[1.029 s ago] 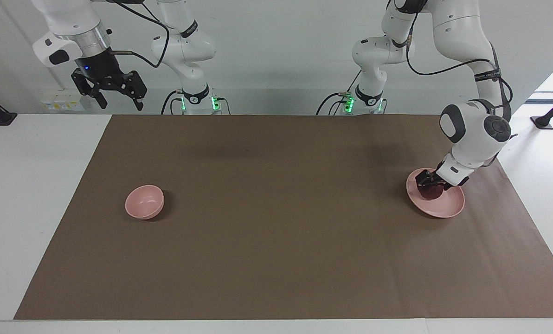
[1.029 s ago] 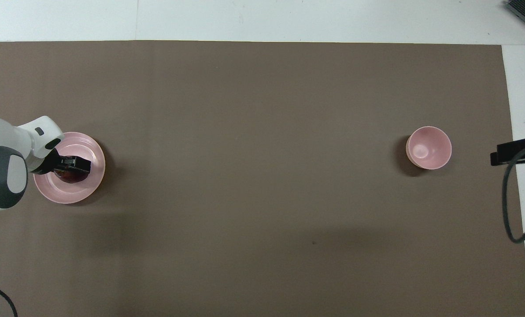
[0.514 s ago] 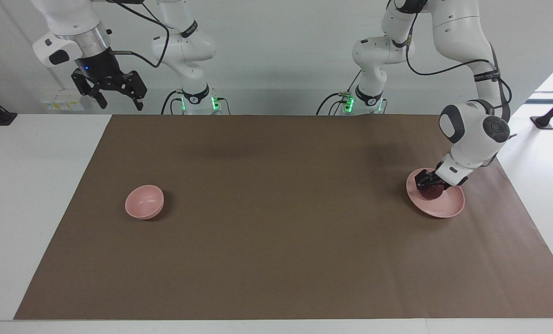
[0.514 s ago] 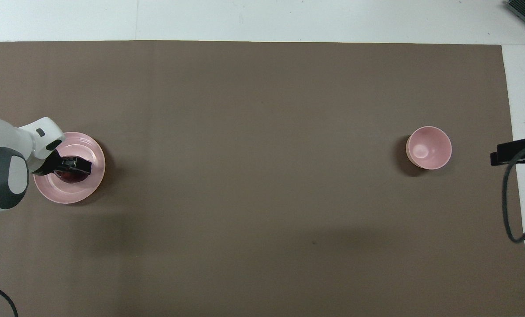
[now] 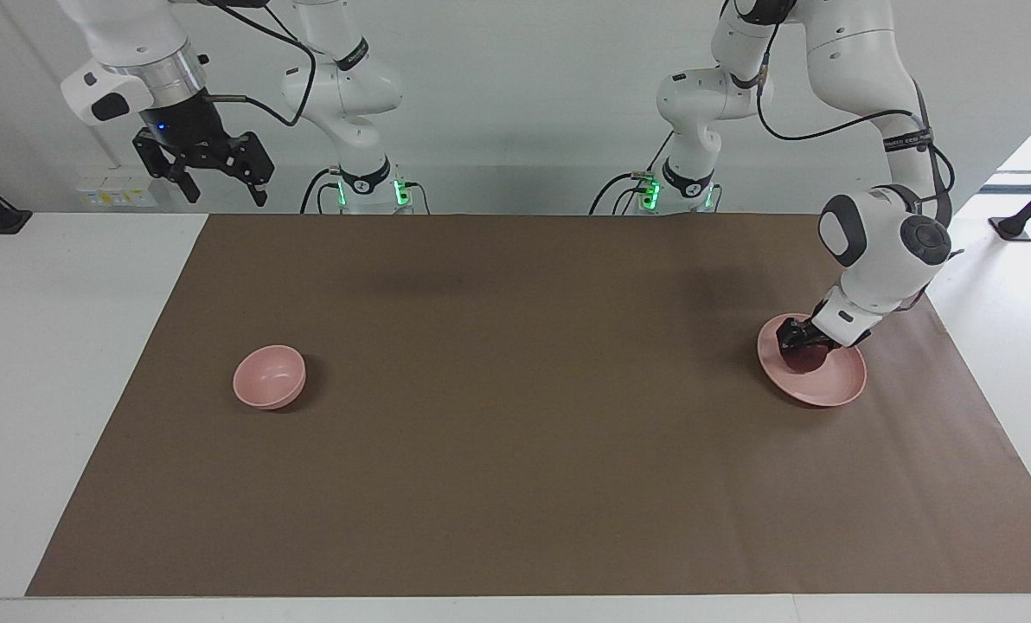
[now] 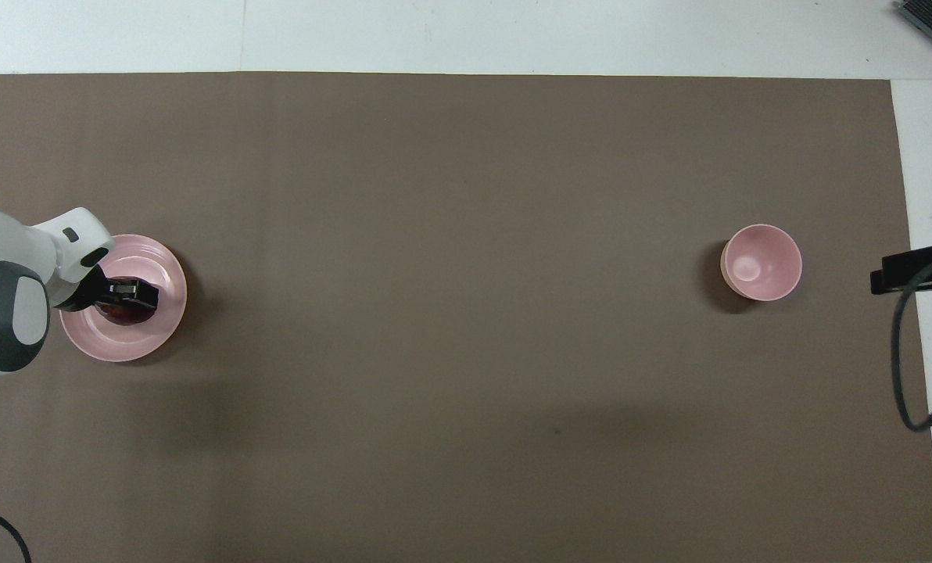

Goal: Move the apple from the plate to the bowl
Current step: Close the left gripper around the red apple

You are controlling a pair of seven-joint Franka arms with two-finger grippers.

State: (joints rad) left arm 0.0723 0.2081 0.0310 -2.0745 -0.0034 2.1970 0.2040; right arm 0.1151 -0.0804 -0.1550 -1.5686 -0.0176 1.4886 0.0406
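Grippers first, since they sit closest to the robots' end: my right gripper (image 5: 218,177) hangs high in the air above the white table edge (image 5: 66,285) at the right arm's end, waiting, its two fingers spread apart with nothing between them. From the overhead view I only catch a dark corner of it at the frame's edge. Moving out onto the brown mat (image 5: 515,450), I see my left gripper (image 5: 803,343) reaching down into the plate (image 5: 835,389), which lies flat at the left arm's end of the table. Its fingers are still closing around the apple (image 5: 805,360), a small dark red fruit that sits in the plate under the black fingers; from above the gripper covers most of it, and just a maroon sliver (image 6: 124,314) shows beneath the fingers. I cannot tell whether the apple rests on the plate's surface or is lifted just clear of it. The left arm's white wrist leans over the plate's rim on the side nearer the robots. Slightly farther from the robots than the plate, and well apart from it toward the right arm's end of the mat, the bowl (image 5: 269,375) stands upright, small, deep and pale pink, holding nothing.
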